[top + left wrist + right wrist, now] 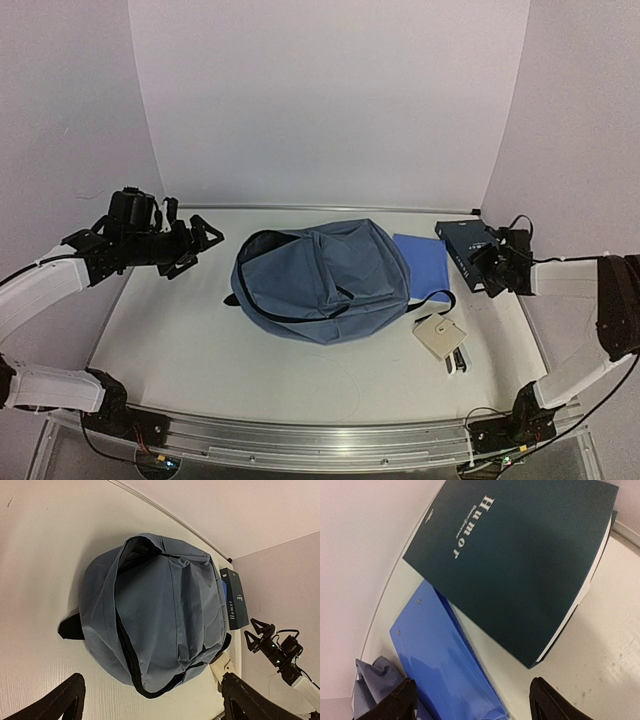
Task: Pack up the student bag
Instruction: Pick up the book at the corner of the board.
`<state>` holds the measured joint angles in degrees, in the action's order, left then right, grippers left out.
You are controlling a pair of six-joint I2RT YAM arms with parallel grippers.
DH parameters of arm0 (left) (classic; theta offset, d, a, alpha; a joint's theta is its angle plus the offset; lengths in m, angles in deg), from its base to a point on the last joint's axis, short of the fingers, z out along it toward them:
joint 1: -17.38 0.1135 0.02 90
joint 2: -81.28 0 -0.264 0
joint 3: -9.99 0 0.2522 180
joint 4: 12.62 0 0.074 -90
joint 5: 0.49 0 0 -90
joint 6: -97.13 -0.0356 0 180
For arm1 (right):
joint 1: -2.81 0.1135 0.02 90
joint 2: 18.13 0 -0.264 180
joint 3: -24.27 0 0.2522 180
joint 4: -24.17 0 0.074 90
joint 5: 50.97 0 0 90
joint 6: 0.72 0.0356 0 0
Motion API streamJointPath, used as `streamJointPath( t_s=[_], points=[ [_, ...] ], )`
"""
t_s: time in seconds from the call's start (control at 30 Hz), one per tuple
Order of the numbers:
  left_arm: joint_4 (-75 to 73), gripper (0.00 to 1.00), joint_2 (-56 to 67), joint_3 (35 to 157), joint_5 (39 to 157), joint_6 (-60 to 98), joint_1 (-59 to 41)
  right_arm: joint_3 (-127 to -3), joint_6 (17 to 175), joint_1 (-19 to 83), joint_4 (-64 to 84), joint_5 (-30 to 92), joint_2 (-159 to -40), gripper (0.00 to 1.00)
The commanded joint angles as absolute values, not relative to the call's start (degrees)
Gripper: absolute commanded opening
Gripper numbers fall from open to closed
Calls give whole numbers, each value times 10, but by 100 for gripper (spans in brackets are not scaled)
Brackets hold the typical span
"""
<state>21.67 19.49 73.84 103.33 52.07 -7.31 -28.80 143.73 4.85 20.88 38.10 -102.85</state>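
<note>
Soft slate-blue fabric backpack (320, 280) centre; left claw (152, 685) and right claw (473, 692) gape empty; glossy dark-teal rectangular book (462, 236) far right.

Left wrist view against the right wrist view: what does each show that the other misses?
Only the left wrist: the whole student bag, its main zipper open, a beige pouch and the right gripper. Only the right wrist: the face of the bright-blue notebook with its rivets. Both: the dark Humor book and some bag fabric.
</note>
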Motion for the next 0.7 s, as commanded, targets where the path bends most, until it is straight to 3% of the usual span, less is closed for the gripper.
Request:
streamJointPath(
  t_s=[0.0,0.27,0.67],
  points=[
    [222,95,214,749,1030,517,-69,-272,1464,0,280,337,-1068,70],
    [237,95,229,753,1021,515,-68,-270,1474,-19,306,332,-1103,64],
    [251,95,249,755,1008,518,-68,-274,1490,-33,345,320,-1150,37]
  ],
)
